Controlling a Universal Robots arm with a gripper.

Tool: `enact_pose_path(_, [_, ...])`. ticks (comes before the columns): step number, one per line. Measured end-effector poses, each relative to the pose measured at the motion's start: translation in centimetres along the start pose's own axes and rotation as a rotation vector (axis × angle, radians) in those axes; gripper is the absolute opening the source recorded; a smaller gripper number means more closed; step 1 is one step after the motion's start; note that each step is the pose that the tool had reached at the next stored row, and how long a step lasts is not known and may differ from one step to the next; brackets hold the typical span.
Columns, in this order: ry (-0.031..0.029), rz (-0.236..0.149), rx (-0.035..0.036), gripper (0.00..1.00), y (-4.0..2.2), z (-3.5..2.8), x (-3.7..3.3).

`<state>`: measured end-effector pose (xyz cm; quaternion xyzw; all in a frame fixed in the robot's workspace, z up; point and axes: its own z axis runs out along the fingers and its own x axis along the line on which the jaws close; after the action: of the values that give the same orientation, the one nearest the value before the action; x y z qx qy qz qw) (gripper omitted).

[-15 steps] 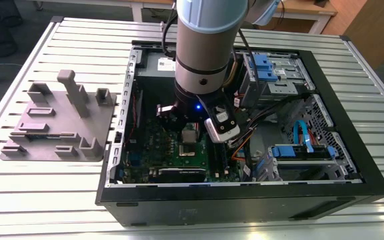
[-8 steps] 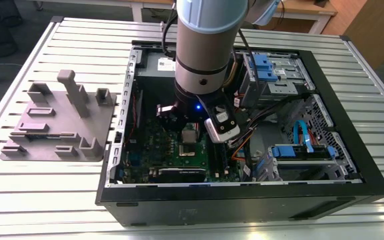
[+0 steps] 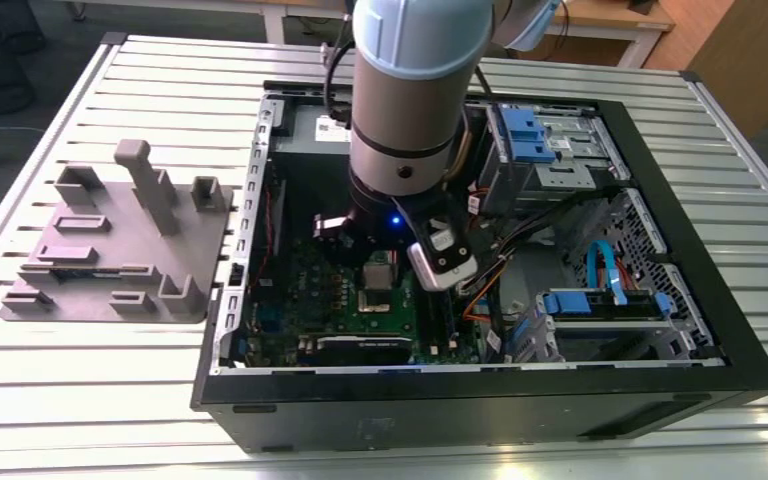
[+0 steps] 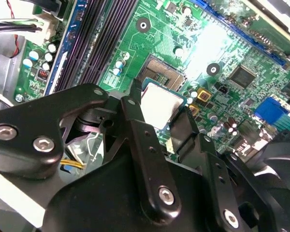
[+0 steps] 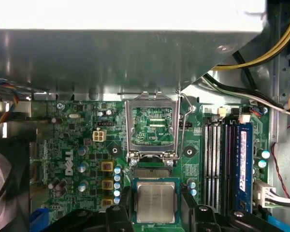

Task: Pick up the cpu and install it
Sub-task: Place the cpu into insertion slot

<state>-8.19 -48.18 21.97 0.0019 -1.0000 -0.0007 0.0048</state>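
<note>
Above green motherboard (image 5: 77,145), jaws grip the cpu (image 5: 156,202) flat, metal top facing upward.

A slatted pale metal table (image 3: 77,400) carries two items: an open black computer case (image 3: 491,415), lying on its side, and a grey moulded holder (image 3: 117,250) just beside it, toward the exterior view's left.

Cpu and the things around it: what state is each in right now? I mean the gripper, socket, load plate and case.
cpu: gripped at two opposite edges, not seated in the socket.
gripper: shut on the cpu.
socket: empty and uncovered.
load plate: swung open, standing up.
case: lying on its side, side panel off.
</note>
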Motion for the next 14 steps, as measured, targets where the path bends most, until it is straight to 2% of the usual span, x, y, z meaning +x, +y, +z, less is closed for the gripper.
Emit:
enact_pose_path(2, [-0.0001, 0.0, 0.0024, 0.47, -0.03, 0.24, -0.01])
enact_pose_path(4, [0.0001, 0.0, 0.0119, 0.47, -0.05, 0.31, -0.01])
enact_pose_path(6, [0.0001, 0.0, 0.0169, 0.47, -0.05, 0.44, -0.01])
enact_pose_path(14, [0.0001, -0.001, 0.0179, 0.47, -0.12, 1.56, -0.01])
